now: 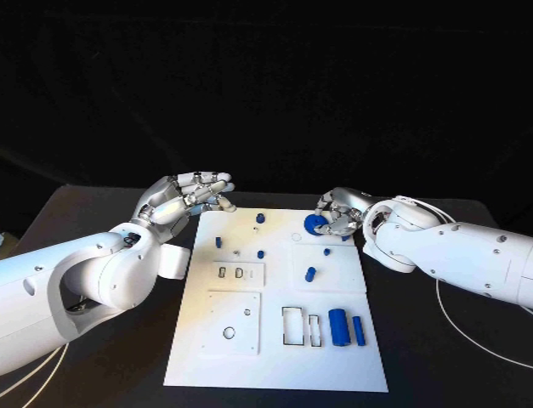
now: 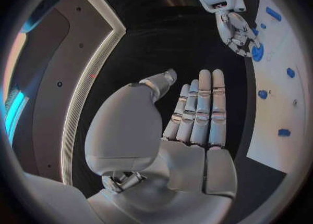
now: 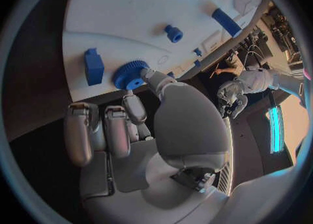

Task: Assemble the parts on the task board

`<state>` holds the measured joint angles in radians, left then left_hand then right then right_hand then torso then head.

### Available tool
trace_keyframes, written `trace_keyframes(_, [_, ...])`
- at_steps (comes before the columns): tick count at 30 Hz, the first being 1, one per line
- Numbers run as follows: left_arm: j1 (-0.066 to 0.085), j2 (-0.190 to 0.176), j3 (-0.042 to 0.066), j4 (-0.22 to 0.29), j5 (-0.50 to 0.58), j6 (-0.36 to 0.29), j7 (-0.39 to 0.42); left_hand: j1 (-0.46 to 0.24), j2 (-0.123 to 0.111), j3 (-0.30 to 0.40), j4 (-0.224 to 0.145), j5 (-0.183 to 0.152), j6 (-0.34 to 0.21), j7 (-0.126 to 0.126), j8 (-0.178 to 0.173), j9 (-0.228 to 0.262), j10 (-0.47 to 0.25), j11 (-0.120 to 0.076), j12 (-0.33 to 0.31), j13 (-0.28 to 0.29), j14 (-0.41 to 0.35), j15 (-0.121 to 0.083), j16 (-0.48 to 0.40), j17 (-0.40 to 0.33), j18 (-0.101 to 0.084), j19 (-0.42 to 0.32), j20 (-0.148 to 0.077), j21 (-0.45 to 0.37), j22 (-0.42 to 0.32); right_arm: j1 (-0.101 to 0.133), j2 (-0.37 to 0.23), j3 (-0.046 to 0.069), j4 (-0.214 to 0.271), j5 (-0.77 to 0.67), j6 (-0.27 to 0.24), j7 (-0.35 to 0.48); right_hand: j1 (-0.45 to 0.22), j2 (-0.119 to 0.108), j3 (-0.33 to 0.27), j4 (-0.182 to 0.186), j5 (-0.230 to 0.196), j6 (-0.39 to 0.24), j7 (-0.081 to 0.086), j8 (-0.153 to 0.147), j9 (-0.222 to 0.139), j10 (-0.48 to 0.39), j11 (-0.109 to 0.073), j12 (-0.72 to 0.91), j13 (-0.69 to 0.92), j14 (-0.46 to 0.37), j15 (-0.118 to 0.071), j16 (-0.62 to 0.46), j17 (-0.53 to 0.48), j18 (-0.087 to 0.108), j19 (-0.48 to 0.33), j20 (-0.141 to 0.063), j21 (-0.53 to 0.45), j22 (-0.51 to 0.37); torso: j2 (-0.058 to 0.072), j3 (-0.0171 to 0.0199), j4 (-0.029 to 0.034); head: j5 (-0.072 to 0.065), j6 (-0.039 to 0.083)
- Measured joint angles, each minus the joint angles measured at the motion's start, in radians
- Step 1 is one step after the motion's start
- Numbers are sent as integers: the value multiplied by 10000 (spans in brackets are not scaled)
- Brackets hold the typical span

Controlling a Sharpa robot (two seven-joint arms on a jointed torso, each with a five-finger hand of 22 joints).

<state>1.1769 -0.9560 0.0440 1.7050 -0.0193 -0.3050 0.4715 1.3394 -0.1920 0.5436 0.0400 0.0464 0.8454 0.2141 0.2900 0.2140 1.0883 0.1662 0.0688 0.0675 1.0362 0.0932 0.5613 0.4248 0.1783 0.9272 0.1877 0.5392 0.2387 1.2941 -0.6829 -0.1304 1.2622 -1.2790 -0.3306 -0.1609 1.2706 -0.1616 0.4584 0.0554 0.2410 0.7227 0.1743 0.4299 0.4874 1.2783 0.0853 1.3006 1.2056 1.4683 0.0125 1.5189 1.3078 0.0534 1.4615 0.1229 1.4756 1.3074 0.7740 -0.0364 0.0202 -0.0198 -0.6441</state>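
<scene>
On the task board point(image 1: 279, 357), blue parts point(image 1: 338, 326).

a black table point(image 1: 119, 204) stands against a dark, unlit backdrop point(image 1: 266, 85).

The head camera looks obliquely forward and down at the black worktop point(image 1: 94, 212), with the white board point(image 1: 279, 357) central and an arm entering from each side. The left wrist camera sits close behind the left hand point(image 2: 195, 114) and faces across the worktop to the board's far edge, catching the right hand point(image 2: 238, 31) there. The right wrist camera sits just behind the right hand, very near the board, with the blue gear point(image 3: 130, 74) close before it. All three views share that gear and the board's corner.
</scene>
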Motion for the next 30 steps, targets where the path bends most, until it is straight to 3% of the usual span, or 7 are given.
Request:
trace_keyframes(5, [0, -1, 0, 0, 0, 5, -5, 0, 0, 0, 0, 0, 0, 0, 0, 0, 0, 0, 0, 0, -36, 36, 0, 12, 1, 0, 0, 0, 9, -23, -11, -5, 112, -287, -239, 1, 25, 23, 399, -119, -197, 443, -116, 154, -77, 281, -140, 240, 320, -37, -37, 37, 0, 1, 47, -47, 57, -1, 4, 1, 2, -8, -7])
trace_keyframes(16, [0, -12, 0, 1, 1, 21, -18, 0, 0, 0, 0, 0, -35, 35, 0, -2, 0, 0, 0, -1, -36, 36, 0, 15, 1, 0, 0, 0, 12, -46, -22, -9, 237, -967, -748, -20, 111, 16, 626, -148, -270, 504, -70, 244, -86, 385, -174, 319, 437, -33, -112, 37, -1, -1, 45, -122, 96, 7, 5, -3, 8, -12, -6])
trace_keyframes(18, [0, -14, 0, 1, 1, 23, -20, 0, 0, 0, 0, 0, -35, 35, 0, -2, 0, 0, 0, -1, -36, 36, 0, 14, 0, 1, 0, 0, 12, -47, -40, -9, 312, -1072, -845, -26, 110, 17, 641, -149, -269, 504, -70, 245, -90, 421, -210, 319, 438, -34, -112, 37, -1, -111, 45, -122, 133, 7, 5, -2, 3, 0, 1])
trace_keyframes(30, [0, 10, 0, -14, 2, 57, -41, 0, 0, 0, 0, 0, -35, 35, 1, -3, -37, -37, 0, -1, -35, 36, 37, 13, 0, 1, 0, 0, 10, -47, 116, -2, 1403, -2386, -1486, -212, -62, 47, 707, -89, -141, 504, -70, 242, -174, 457, -245, 319, 486, -34, -111, 33, -2, -111, 45, -121, 171, 5, 5, 6, 19, 35, 67])
